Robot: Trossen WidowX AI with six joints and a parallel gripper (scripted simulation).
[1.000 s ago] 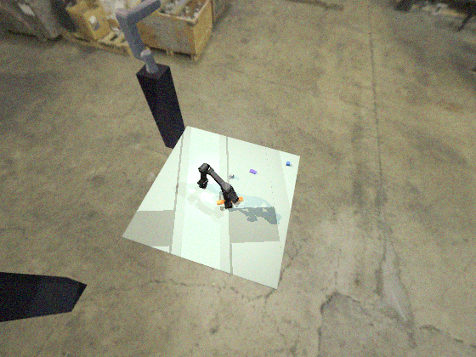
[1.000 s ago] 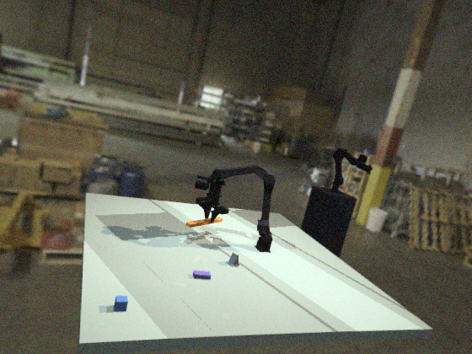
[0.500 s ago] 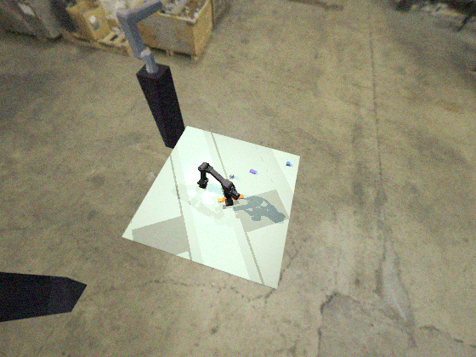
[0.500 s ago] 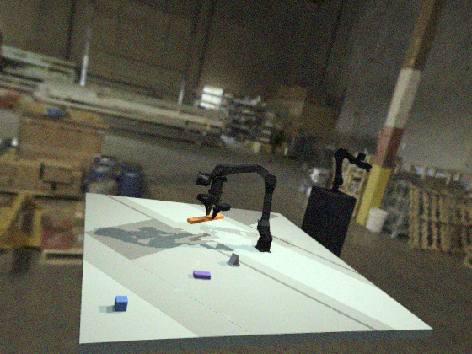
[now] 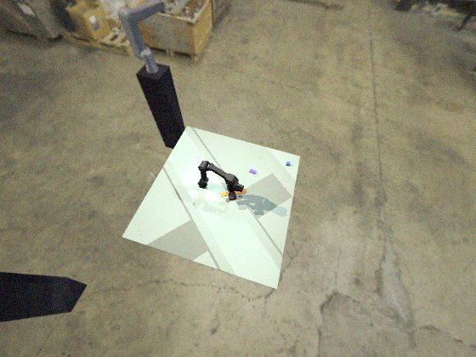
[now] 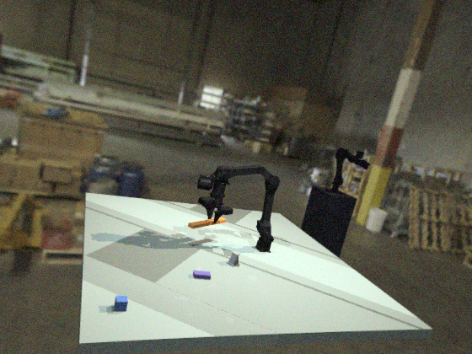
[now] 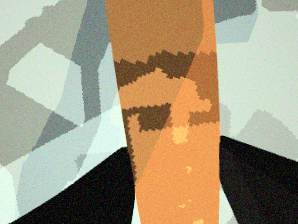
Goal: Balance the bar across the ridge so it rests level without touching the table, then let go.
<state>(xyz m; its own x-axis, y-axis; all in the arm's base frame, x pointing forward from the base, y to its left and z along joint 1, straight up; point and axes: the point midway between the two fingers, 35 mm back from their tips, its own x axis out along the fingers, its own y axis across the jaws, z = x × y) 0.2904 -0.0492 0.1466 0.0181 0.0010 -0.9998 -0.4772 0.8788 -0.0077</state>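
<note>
Orange bar [image 6: 206,222] pinched in the gripper [image 6: 217,218] looks matt, smooth, kinda plasticky. Gripper's matt black. Table [image 6: 295,295] underneath is pale, smooth, flat finish. Grey ridge [image 6: 233,259] nearby looks matt too.

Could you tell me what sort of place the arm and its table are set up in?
It looks like a warehouse or industrial hall: a worn, cracked concrete floor, wooden crates and stacked pallets, and a striped structural pillar behind the pale table.

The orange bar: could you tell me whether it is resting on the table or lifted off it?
Lifted: the orange bar hangs in the shut gripper, its shadow apart on the table.
</note>
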